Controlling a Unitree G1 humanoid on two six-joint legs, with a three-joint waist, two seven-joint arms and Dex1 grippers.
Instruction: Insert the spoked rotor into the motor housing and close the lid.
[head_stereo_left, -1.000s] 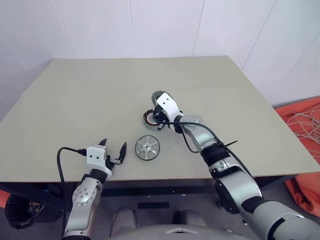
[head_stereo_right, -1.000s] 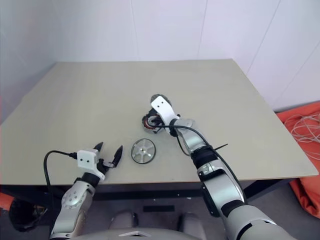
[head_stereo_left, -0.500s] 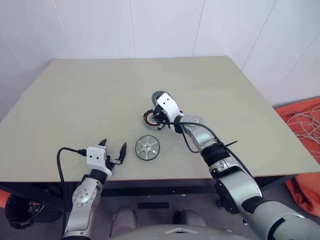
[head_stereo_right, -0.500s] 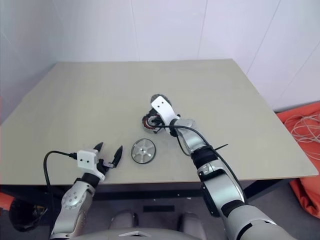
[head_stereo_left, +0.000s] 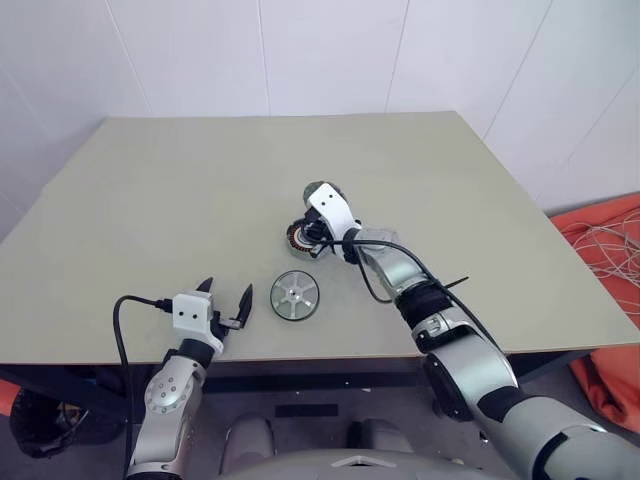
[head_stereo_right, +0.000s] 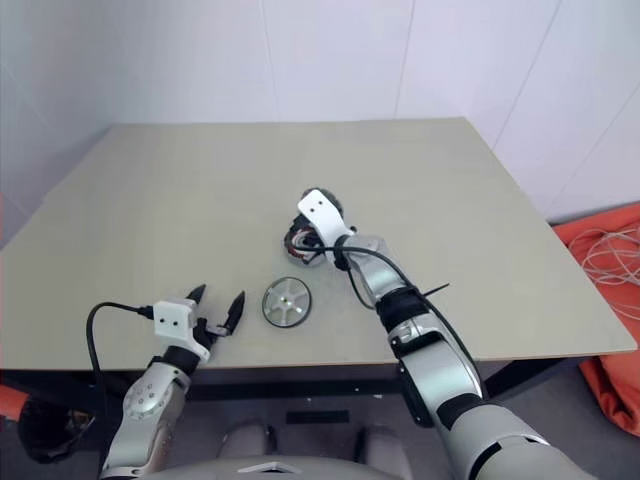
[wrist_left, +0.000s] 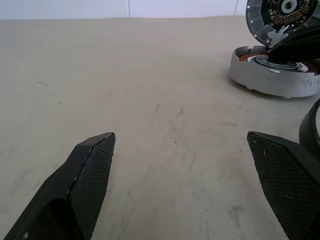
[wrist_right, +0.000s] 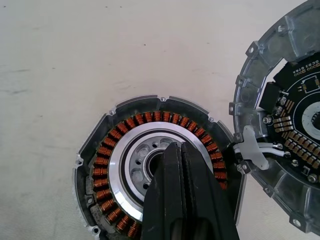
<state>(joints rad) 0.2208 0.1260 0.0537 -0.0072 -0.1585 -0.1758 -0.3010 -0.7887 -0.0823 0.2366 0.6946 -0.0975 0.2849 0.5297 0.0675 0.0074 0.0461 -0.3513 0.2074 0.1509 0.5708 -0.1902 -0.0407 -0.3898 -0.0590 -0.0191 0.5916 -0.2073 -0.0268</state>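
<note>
The rotor lies flat on the table near its front edge, apart from the housing further back, whose copper windings are bare and whose lid stands tipped open at its edge. The right gripper, fingers pressed together and holding nothing, points into the housing's silver centre, so a push there could scrape the windings, snag the small white wires at the hinge or slide the housing. The left gripper hangs wide open and empty beside the rotor; a careless grab could skid the disc off the table's edge.

1 spoked rotor, 1 motor housing, 1 lid, 1 table
</note>
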